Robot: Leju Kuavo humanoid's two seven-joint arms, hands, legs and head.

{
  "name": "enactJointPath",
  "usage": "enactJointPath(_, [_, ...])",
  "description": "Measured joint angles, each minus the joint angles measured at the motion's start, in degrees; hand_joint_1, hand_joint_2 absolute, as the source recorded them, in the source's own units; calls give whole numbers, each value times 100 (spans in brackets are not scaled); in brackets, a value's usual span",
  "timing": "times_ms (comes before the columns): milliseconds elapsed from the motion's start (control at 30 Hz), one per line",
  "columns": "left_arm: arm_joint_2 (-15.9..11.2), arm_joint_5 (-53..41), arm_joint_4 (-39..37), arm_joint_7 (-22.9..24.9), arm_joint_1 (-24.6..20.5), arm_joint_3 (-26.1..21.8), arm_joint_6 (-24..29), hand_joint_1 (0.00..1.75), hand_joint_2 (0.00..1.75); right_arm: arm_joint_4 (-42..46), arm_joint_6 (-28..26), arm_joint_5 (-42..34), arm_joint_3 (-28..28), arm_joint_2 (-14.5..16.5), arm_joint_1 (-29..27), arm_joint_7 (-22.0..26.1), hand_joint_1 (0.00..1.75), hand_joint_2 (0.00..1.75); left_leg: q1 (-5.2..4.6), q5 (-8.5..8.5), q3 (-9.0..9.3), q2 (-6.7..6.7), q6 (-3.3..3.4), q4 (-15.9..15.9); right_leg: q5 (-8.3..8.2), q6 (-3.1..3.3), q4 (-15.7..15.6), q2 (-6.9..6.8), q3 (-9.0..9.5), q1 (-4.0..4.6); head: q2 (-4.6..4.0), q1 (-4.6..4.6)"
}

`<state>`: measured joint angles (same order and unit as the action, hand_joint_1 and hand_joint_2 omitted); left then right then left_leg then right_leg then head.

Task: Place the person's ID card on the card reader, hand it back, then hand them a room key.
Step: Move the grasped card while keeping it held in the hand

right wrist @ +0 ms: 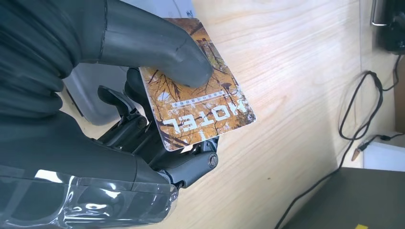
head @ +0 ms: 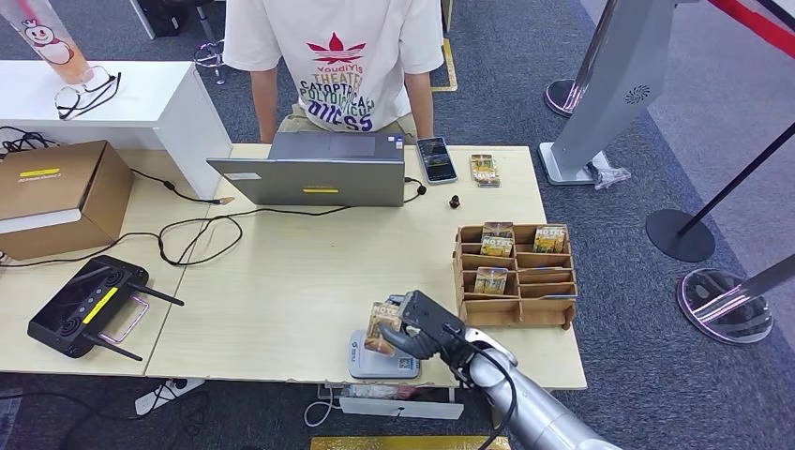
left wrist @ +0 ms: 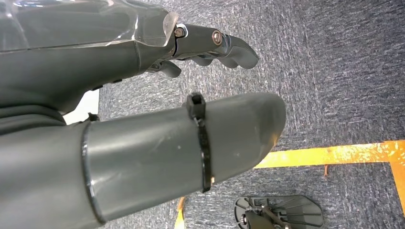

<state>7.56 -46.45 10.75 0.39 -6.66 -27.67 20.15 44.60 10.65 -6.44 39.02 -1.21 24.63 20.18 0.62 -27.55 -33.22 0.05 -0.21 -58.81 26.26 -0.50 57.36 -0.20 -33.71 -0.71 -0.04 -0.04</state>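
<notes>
My right hand point(head: 424, 328) holds an orange card printed HOTEL point(head: 382, 325) just above the small grey card reader point(head: 384, 364) at the table's near edge. In the right wrist view the thumb point(right wrist: 160, 52) presses the card point(right wrist: 203, 102) against the fingers beneath it, over the wooden tabletop. A person in a white printed T-shirt point(head: 333, 56) stands at the far side of the table. My left hand point(left wrist: 143, 95) hangs over the carpeted floor, fingers apart and holding nothing.
A wooden card rack point(head: 516, 292) with several similar cards stands right of my hand. Farther back lie a laptop point(head: 314, 169), a phone point(head: 436, 159) and a loose card point(head: 484, 170). A black controller point(head: 89, 307) and a cardboard box point(head: 56, 192) sit at left, with cables across the table.
</notes>
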Motion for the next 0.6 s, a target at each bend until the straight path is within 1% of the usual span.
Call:
enactJointPath(200, [-1, 14, 0, 0, -1, 0, -1, 0, 0, -221, 123, -28, 15, 60, 22, 33, 175, 175, 0, 0, 0, 0, 0, 0, 0, 0, 0, 1, 0, 0, 0, 0])
enactJointPath(600, [-2, 15, 0, 0, -4, 0, -3, 0, 0, -403, 158, -33, 22, 114, 113, 69, 175, 175, 0, 0, 3, 1, 0, 0, -1, 0, 0, 1, 1, 0, 0, 0])
